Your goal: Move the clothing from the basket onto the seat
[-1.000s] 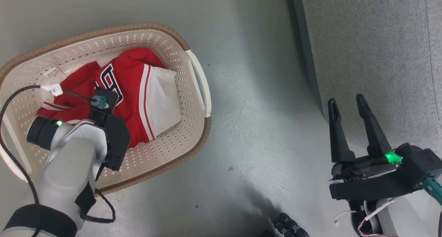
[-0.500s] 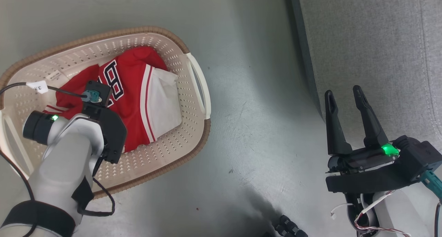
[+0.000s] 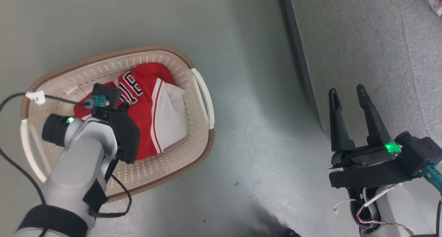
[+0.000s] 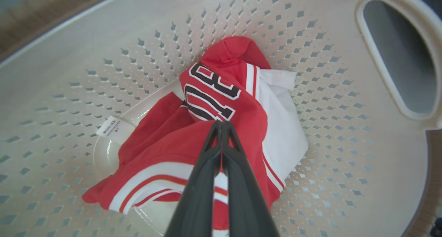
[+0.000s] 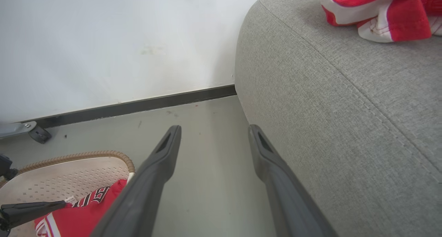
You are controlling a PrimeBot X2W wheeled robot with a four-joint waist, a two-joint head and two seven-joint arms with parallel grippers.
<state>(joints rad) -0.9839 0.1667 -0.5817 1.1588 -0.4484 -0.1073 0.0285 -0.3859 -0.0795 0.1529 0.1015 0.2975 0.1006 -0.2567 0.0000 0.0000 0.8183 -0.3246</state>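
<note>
Pinching the jersey [image 4: 228, 92] w/ the L gripper [image 4: 221, 123]: fingers are closed tight, red cloth caught btw them, tips at a fold just below the black-white numbers. Jersey is bunched on the basket [image 3: 138, 52] floor, white panel on the side toward the near handle, rest of the cloth spread low under and either side of the fingers. No clean long axis, it's a heap; in the wrist view it runs roughly diagonal, lower left to upper right. Key relation: seat [image 3: 362, 40] lies to the robot's right of the basket, w/ a strip of bare floor [image 3: 255, 92] btw them, and its top looks higher than the basket rim. So my read is the carry goes up first, then right across the floor gap. Basket's handle end faces the seat, so that wall is the one the hanging cloth has to clear. R gripper [image 3: 346, 90] is spread wide, holding nothing, at the seat's near edge, so it's far closer to the seat, but the L one has the cloth. 2nd garment [image 5: 376, 12], red-white, lies on the seat's far part, well apart from both grippers. Pinch looks small vs the heap, so expect most of the jersey to hang below the fingers.
</note>
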